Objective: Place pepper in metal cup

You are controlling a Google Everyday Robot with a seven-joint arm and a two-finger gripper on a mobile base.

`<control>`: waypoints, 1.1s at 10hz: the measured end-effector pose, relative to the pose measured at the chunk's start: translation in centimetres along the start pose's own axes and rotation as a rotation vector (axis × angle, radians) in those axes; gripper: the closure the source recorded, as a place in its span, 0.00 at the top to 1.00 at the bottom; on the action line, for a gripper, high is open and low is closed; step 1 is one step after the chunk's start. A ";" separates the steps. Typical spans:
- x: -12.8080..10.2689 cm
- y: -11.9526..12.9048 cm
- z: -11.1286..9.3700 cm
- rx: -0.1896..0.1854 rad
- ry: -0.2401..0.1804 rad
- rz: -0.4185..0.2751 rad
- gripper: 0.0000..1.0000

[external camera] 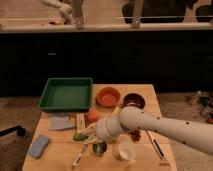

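Camera view. Wooden table [150,97]. Rear: green tray [66,94], orange bowl [108,96], dark maroon bowl [133,100]. Left front: blue sponge [38,146]. Metal cup [99,148] well back from the front edge, just beside the white cup [126,150]. Arm enters from the right, low over the table. Gripper [90,134] just above-left of the metal cup. Pepper: not made out.
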 end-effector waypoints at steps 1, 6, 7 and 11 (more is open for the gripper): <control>0.3 0.0 0.0 -0.002 -0.005 0.002 0.00; 2.9 -0.5 -0.4 -0.005 -0.034 0.028 0.00; 3.5 -0.6 -0.5 -0.005 -0.036 0.037 0.00; 5.4 -0.9 -1.3 0.005 -0.048 0.067 0.00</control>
